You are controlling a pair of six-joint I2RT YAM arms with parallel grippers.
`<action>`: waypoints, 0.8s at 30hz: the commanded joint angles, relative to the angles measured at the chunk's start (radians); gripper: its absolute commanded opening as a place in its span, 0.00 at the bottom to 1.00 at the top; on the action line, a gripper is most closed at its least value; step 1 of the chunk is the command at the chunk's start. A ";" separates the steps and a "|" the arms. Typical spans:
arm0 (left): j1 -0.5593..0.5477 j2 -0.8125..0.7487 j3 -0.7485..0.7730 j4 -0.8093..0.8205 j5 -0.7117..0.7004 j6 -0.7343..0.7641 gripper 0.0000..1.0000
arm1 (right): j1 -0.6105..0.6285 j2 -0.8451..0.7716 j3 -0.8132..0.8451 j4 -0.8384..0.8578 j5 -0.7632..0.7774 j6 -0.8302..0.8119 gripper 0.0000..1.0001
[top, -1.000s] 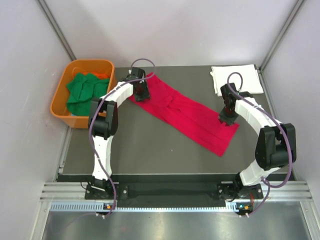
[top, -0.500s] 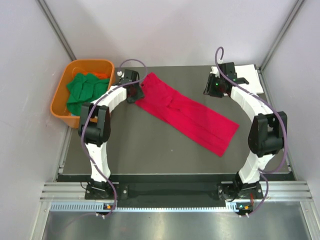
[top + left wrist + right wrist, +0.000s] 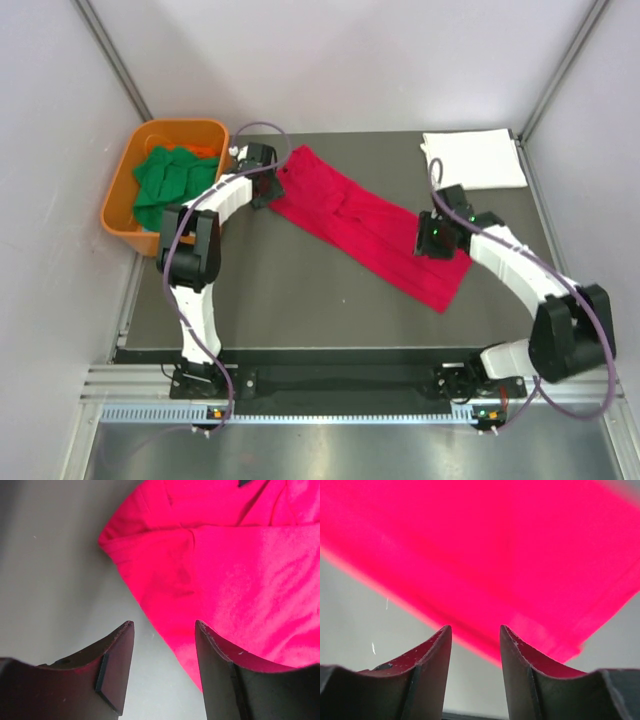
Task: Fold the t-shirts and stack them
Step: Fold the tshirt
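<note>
The bright red cloth t-shirt (image 3: 370, 225) lies as a long, narrow folded band, slantwise on the dark grey table top (image 3: 300, 300). Our left claw (image 3: 164, 625) hovers at one end of it, jaws wide apart and holding nothing. The band's edge runs just ahead of the gap and passes under the right-hand finger, and a rounded corner of cloth sits further ahead to the left. Our right claw (image 3: 475, 628) hangs over the other end, jaws parted less widely and also empty. The red hem lies just beyond its tips, with bare table below them. That view is blurred, so we cannot tell how high it hangs.

We judge the shirt light, limp and layered. It will probably sag between two holds, and its layers may slide apart if we pinch only the top one. We would take it at the end corners, close to the edge, with every layer between the pads.

The folded white cloth t-shirt (image 3: 475, 158) lies well beyond the right claw. The crumpled green cloth t-shirts (image 3: 165, 180) sit in the orange plastic tub (image 3: 118, 185) to the left of the left claw.
</note>
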 commanded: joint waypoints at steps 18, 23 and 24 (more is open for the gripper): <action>0.003 0.113 0.069 0.075 -0.108 0.011 0.07 | 0.170 -0.287 -0.325 -0.074 0.210 0.421 0.39; 0.006 0.161 0.140 0.079 -0.136 0.035 0.00 | 0.170 -0.277 -0.325 -0.091 0.240 0.414 0.39; 0.009 0.169 0.153 0.075 -0.135 0.037 0.00 | 0.173 -0.267 -0.327 -0.088 0.242 0.413 0.39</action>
